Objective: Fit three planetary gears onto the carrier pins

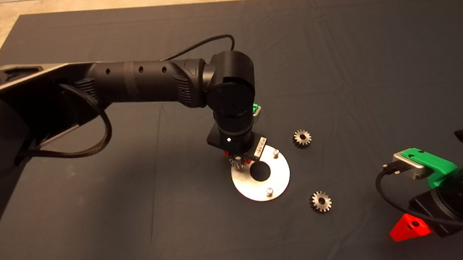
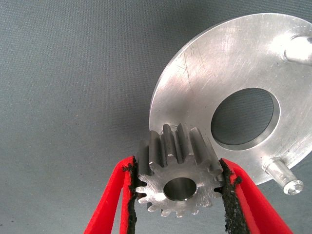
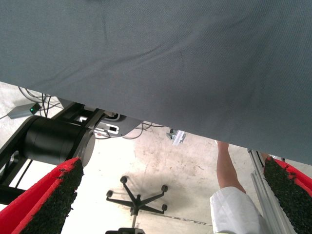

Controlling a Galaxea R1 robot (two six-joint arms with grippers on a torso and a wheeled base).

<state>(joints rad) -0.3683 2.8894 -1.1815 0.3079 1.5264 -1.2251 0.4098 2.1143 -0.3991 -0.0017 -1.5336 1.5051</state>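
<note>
Steel on steel is what this moment comes down to. The left claw point(image 2: 178, 195) is clamped on one of the planetary gears point(image 2: 178, 175), its black pads point(image 2: 130, 192) pressing the toothed rim from two sides, the bore facing up toward the wrist camera and open to view. It hangs over the left edge of the round disc point(image 1: 278, 176), which lies flat on the dark mat point(image 1: 99, 239) covering the bench.

From the head view, two carrier pins stand bare: one at the far right of the disc point(image 1: 276, 153), one at its near edge point(image 1: 269, 191). The third should sit on the disc's left side — right where the claw is, so it is hidden under the wrist. I cannot tell from either view whether the gear's bore is lined up over that pin or only beside it. In the wrist view the gear overlaps the disc's rim, with the central hole point(image 2: 243, 117) just beyond it, and no pin shows through the bore.

That is the relation to settle, I'd say: bore axis upright and directly above the hidden pin, then straight down.

Two more gears lie flat on the mat to the right of the disc, one farther point(image 1: 302, 138) and one nearer point(image 1: 320, 201), both well apart from it. The right claw point(image 3: 165, 195) waits at the lower right edge of the bench, fingers spread wide and holding nothing — the left is the nearer arm to the farther of those two.
</note>
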